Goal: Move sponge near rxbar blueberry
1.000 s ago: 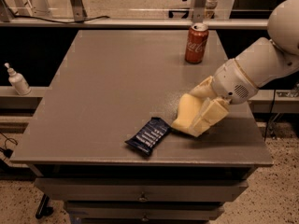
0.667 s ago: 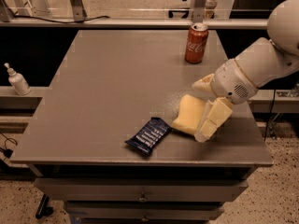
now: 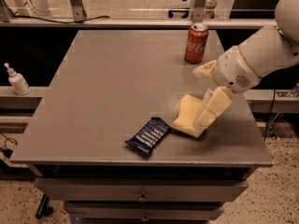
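Observation:
The pale yellow sponge (image 3: 187,116) lies on the grey table (image 3: 107,87) near the front right. Its left corner touches or nearly touches the right end of the rxbar blueberry (image 3: 148,135), a dark blue wrapper lying diagonally near the front edge. My gripper (image 3: 208,88) is just right of the sponge and a little above it. It is open, with one pale finger (image 3: 204,70) raised and the other (image 3: 213,107) over the sponge's right edge. Nothing is held between them.
A red soda can (image 3: 196,43) stands upright at the back right of the table. A white pump bottle (image 3: 17,80) sits on a low shelf to the left. Drawers run under the table's front edge.
The open gripper has drawn back up and to the right. The sponge stays beside the bar.

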You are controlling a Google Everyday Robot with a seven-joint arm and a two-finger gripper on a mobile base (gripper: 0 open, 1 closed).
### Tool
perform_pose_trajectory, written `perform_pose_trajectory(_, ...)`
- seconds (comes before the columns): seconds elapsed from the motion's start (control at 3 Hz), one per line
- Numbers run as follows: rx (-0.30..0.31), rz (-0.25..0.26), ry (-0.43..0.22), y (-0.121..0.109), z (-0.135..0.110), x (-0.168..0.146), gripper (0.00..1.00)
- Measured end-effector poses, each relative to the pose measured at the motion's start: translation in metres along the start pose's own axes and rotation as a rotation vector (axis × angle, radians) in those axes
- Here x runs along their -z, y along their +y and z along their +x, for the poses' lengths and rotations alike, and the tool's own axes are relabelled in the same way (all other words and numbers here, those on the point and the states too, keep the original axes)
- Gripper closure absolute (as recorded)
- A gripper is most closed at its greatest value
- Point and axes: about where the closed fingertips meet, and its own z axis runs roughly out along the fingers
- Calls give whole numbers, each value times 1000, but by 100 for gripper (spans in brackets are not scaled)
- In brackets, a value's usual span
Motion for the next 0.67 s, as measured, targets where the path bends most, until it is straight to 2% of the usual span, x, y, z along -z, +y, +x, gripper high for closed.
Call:
perform_pose_trajectory(0.33, 71, 110, -10, -24, -24, 39, 0)
perform_pose_trajectory(0.67, 170, 220, -28, -50, -55, 91, 0)
